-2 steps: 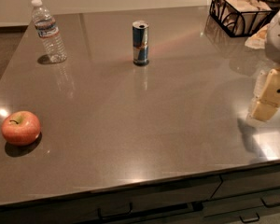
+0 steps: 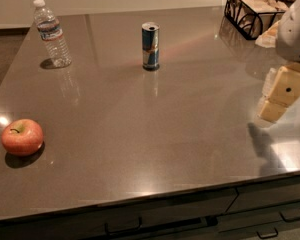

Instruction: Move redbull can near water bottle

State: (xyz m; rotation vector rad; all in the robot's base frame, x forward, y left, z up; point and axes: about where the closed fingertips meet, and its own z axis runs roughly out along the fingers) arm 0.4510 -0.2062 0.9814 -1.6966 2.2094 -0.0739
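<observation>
Standing at the counter (image 2: 140,144), I see an apple (image 2: 22,136) at about eight o'clock on the top. The water bottle (image 2: 51,34) stands upright at ten o'clock, near the far left corner. The redbull can (image 2: 150,46) stands upright at twelve o'clock, well apart from the bottle, with bare counter between them. A wire basket (image 2: 250,14) sits at about two o'clock.

The can looks light, stiff and thin-walled. Its smooth, slick sides would tip easily on that narrow base, so I'd take it around the middle of the body, squarely and gently.

The gripper (image 2: 280,99) hangs at three o'clock over the right edge, well apart from the can. It touches neither the can nor the bottle, and I cannot tell how its jaws stand.
</observation>
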